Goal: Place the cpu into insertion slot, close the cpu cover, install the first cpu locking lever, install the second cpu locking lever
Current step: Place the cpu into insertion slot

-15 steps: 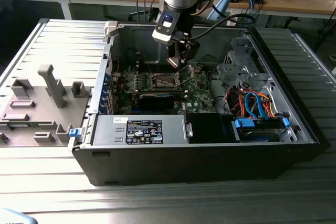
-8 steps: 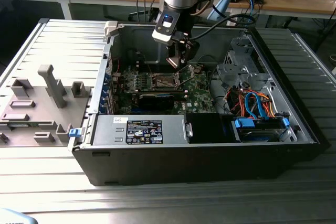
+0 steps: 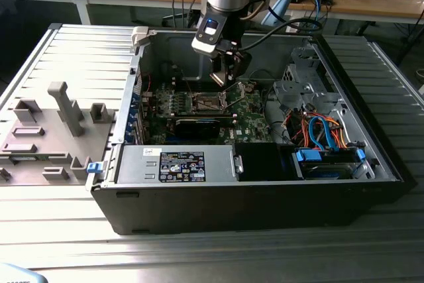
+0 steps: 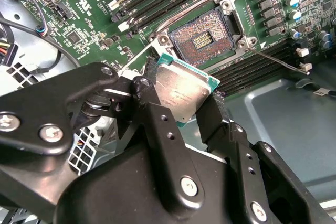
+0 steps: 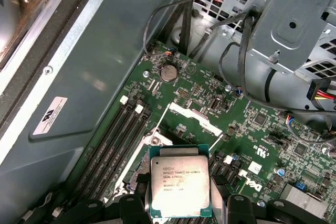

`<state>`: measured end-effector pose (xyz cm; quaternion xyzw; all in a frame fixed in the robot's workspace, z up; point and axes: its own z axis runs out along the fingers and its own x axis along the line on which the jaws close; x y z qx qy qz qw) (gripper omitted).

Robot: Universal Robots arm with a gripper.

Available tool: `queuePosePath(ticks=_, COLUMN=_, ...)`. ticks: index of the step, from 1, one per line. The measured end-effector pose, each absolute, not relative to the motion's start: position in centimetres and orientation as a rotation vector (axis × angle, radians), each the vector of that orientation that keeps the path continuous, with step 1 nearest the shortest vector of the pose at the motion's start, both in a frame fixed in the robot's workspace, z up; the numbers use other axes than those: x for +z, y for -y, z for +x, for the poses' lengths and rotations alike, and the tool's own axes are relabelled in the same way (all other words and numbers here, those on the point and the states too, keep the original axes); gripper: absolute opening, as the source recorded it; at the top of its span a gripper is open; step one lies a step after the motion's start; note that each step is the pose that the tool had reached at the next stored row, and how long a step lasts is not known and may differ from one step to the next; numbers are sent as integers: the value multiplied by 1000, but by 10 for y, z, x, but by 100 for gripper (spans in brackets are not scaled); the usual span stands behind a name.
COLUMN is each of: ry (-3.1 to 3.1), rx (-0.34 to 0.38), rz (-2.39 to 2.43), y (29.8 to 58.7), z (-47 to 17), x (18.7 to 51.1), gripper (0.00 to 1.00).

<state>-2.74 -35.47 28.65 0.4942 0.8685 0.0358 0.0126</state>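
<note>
Ribbed metal table (image 3: 199,256), open computer case (image 3: 232,207), grey fixture (image 3: 41,145)

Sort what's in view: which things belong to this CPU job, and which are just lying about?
Job: cpu, gripped in the tool; insertion slot, empty; cpu cover, swung open.
Just there: power supply; drive cables; coin battery; grey fixture beside the case.

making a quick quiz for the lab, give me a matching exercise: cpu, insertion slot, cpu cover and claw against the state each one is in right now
Things:
1. cpu
2. insertion slot
3. cpu cover
4. claw

States:
A. lifted open, not closed
B. shut on the cpu
C. held in the air, not seated
D. empty, dark centre bare

Pairs: 1-C, 2-D, 3-A, 4-B
</note>
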Motion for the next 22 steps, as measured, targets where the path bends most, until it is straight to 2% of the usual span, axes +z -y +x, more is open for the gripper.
queuePosePath(ticks=22, ry=-2681, rx=111, rz=1582, y=355, z=-27, x=285, gripper=55)
